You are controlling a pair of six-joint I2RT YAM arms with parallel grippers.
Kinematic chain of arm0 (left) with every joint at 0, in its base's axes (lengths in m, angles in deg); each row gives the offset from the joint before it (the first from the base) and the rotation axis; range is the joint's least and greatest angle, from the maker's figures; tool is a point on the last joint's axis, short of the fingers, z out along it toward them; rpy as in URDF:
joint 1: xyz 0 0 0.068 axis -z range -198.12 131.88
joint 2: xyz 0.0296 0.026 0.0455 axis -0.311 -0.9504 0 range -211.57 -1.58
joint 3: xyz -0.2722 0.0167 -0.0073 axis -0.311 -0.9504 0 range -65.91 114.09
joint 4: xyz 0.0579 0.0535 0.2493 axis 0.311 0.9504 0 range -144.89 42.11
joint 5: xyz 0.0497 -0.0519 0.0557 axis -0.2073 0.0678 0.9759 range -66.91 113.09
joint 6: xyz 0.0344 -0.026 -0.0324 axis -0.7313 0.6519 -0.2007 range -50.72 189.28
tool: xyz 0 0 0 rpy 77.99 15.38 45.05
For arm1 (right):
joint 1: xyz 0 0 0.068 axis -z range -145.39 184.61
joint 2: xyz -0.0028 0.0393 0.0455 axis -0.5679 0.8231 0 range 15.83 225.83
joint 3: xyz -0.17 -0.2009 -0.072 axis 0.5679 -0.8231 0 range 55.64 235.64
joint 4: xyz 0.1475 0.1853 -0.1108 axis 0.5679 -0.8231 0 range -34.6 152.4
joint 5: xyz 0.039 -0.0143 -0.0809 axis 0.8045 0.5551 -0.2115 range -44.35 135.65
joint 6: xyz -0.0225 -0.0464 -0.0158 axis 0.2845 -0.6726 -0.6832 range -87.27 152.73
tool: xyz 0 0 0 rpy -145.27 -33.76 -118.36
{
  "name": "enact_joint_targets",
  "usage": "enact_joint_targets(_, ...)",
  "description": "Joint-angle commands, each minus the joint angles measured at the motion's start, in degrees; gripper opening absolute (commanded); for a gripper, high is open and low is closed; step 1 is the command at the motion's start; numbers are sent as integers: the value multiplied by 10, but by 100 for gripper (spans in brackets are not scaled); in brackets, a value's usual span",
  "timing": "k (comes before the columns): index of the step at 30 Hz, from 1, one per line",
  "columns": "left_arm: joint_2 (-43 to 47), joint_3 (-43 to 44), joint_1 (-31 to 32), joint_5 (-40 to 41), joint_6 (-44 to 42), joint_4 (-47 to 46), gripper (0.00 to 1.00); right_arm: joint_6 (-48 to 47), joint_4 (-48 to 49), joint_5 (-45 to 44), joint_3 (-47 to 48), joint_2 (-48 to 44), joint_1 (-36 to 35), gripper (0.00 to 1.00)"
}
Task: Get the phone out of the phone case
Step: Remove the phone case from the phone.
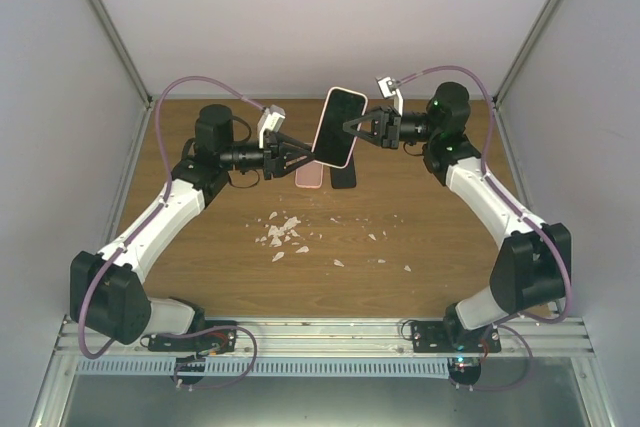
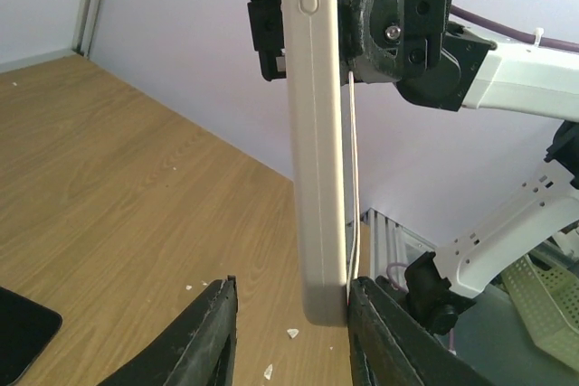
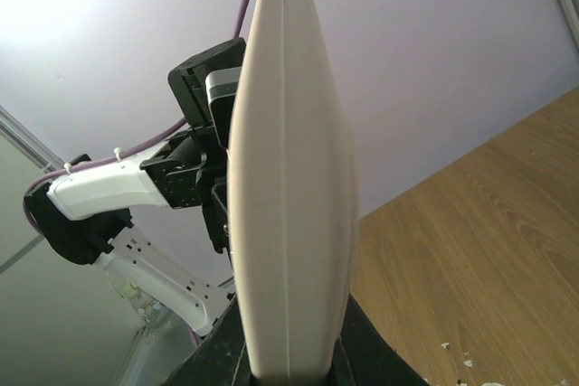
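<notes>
A phone in a pale pink case (image 1: 338,127) hangs in the air over the back of the table, screen toward the top camera. My right gripper (image 1: 354,127) is shut on its right side; in the right wrist view the case edge (image 3: 289,223) fills the space between my fingers (image 3: 375,350). My left gripper (image 1: 306,153) is at the phone's lower left end, jaws open around it. In the left wrist view the case edge (image 2: 318,178) stands between my fingers: the right finger (image 2: 380,332) touches it, the left finger (image 2: 204,341) is apart. A thin pale lip (image 2: 354,178) stands off the case's right face.
A pink flat object (image 1: 311,176) and a black flat object (image 1: 343,176) lie on the wooden table (image 1: 220,277) under the held phone. White fragments (image 1: 282,232) are scattered mid-table. A black slab (image 2: 23,332) shows at the left wrist view's lower left. Walls enclose the table.
</notes>
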Motion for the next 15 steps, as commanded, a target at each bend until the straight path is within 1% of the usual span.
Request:
enact_joint_targets(1,-12,10,-9,35,-6,-11,34,55,96,30,-5,-25,-1,1)
enact_joint_targets(11,-20,3,-15,32,7,-16,32,103,153,39,-17,-29,0,0)
enact_joint_targets(15,-22,-1,-17,31,12,-21,31,136,194,41,-26,-28,0,1)
